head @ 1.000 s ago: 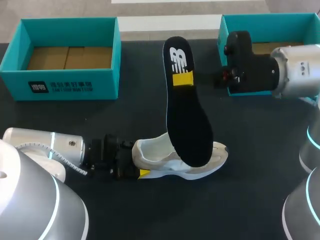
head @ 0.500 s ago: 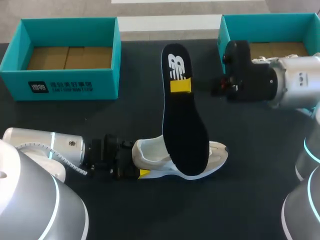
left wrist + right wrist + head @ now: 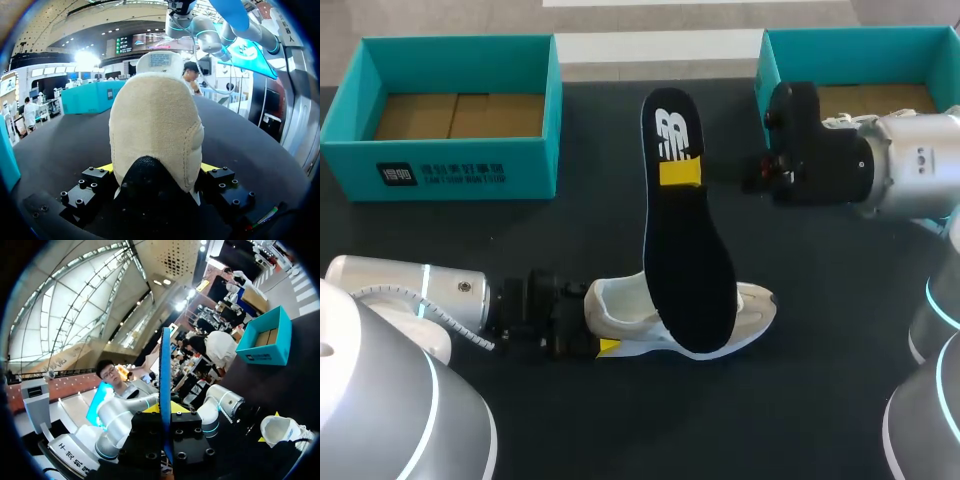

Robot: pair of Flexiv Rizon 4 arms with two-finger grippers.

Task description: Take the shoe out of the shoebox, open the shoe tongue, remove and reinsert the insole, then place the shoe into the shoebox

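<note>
Two holds: left gripper (image 3: 157, 169) clamps the shoe (image 3: 155, 120), right gripper (image 3: 164, 409) the insole (image 3: 164, 365), edge-on in its wrist view.

An exhibition hall: a vaulted glass roof (image 3: 75, 305), bright display screens (image 3: 142, 42) and booths (image 3: 92, 97).

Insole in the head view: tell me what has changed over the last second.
The right gripper, shut on the insole, shifted a little leftward and lower in the head view, carrying the insole with it; most of that came in the first half. The left gripper, shut on the heel of the shoe, the left box and the right box stayed put.
</note>
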